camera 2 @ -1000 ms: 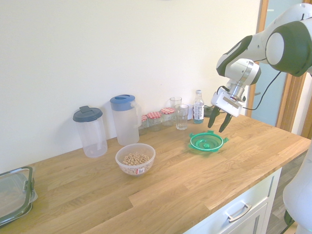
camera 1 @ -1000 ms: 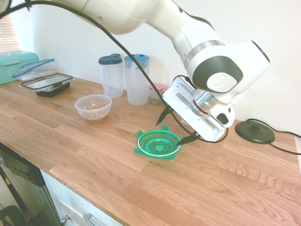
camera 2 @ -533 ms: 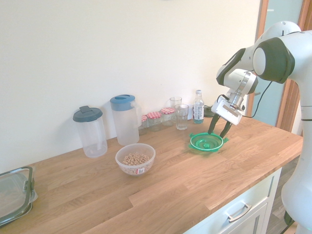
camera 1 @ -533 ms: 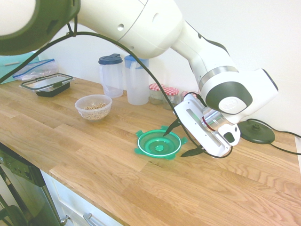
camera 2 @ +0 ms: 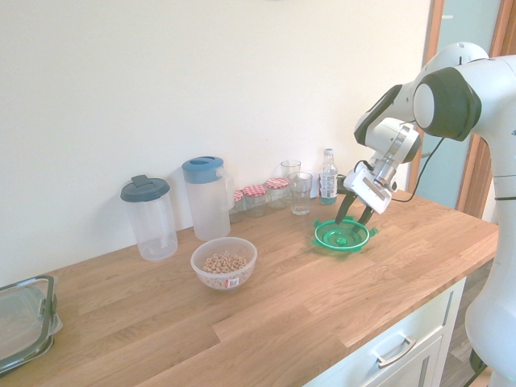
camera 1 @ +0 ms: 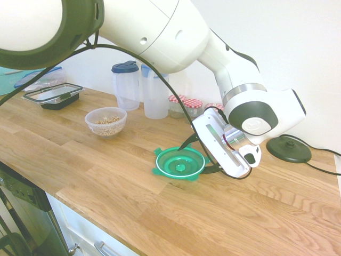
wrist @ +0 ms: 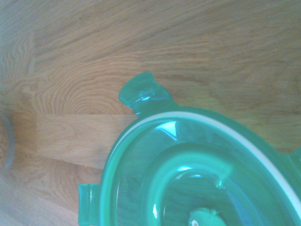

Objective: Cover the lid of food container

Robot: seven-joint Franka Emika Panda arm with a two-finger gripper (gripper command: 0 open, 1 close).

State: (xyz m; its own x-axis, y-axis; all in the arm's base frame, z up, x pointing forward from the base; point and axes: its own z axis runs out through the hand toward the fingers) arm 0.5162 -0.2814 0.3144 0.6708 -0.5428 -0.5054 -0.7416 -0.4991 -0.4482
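Green lid (camera 1: 179,163) flat on wood counter (camera 1: 106,176), directly under gripper (camera 1: 198,157); jaws wide open, empty, straddling lid's rim. Grain bowl (camera 1: 106,121) well apart, toward jugs (camera 1: 141,88).

The lid (camera 1: 179,163) lies on the counter (camera 1: 106,170), well apart from the food container (camera 1: 106,121).

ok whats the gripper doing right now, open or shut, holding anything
Gripper: open, holding nothing; its two dark fingers straddle the near rim of the round translucent green plastic lid, which lies flat on the wooden counter.
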